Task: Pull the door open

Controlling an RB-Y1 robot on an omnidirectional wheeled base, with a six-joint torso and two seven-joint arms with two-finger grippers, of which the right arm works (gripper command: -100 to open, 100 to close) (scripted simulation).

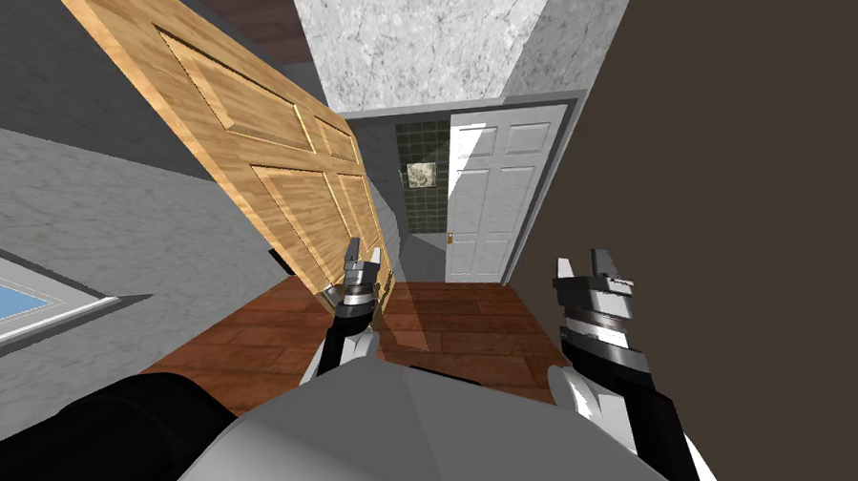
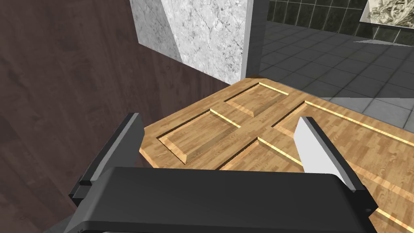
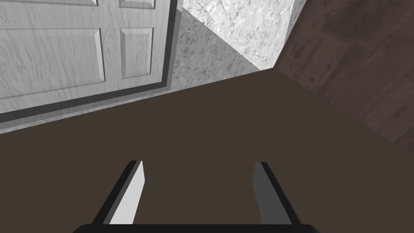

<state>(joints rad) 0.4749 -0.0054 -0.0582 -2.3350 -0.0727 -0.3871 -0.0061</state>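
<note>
The door (image 1: pixel 247 142), wood with raised panels, stood open at an angle on the robot's left. Its hinged side lay toward the passage ahead and its free edge pointed back toward the robot.

The left gripper (image 1: pixel 359 257) was in front of the door's face, low on the door. Its fingers (image 2: pixel 319 149) were spread wide and held nothing. In the left wrist view, one finger lay over the panelled face and the other lay past the door's edge, over a dark wood surface (image 2: pixel 60 101). Contact with the door could not be confirmed.

The right gripper (image 1: pixel 592 266) was raised on the robot's right, close to the brown wall (image 1: pixel 776 177). It was also spread wide and empty, with both fingers (image 3: pixel 129 194) over that flat brown face.

Open room:
- A strip of wood floor (image 1: pixel 462 316) lay between the door and the brown wall.
- The strip ran ahead to a white door (image 1: pixel 486 200), set in a dark frame.
- Just left of the white door, an opening showed a tiled room (image 1: pixel 420 214).
- A marbled wall (image 2: pixel 202 36) ended in a sharp corner near the door's far edge.
</note>
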